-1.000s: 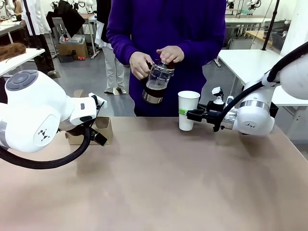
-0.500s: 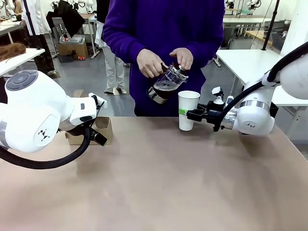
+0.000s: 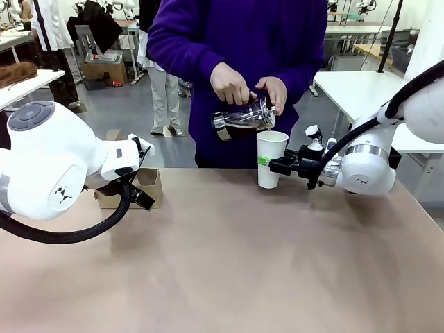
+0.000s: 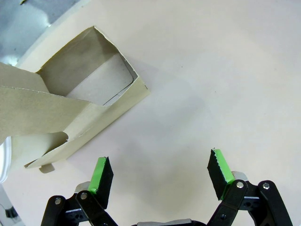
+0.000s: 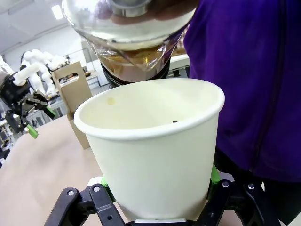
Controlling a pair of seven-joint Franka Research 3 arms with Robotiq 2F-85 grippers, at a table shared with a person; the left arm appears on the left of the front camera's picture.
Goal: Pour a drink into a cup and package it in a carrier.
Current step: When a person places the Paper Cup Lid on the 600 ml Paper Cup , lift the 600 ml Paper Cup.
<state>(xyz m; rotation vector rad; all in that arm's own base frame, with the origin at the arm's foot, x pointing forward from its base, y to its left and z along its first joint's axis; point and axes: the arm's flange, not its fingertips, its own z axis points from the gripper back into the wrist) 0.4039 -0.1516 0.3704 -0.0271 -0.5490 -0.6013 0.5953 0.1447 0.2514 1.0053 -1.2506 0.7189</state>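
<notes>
Right tool (image 3: 267,164) clamps the cup (image 3: 272,147) around its middle; left tool (image 4: 160,170) gapes empty near the carrier (image 4: 47,108)

Bare table (image 3: 229,270) ctr/front; pot (image 3: 243,116) + person's hands (image 3: 230,83) over cup (image 3: 270,161), carrier (image 3: 149,182) just beside left tool (image 4: 159,161)

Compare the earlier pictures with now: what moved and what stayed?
The person's hands tipped the pot from upright to nearly level and brought its spout over the cup. The right gripper stays shut on the cup; the left gripper stays open by the carrier.
</notes>
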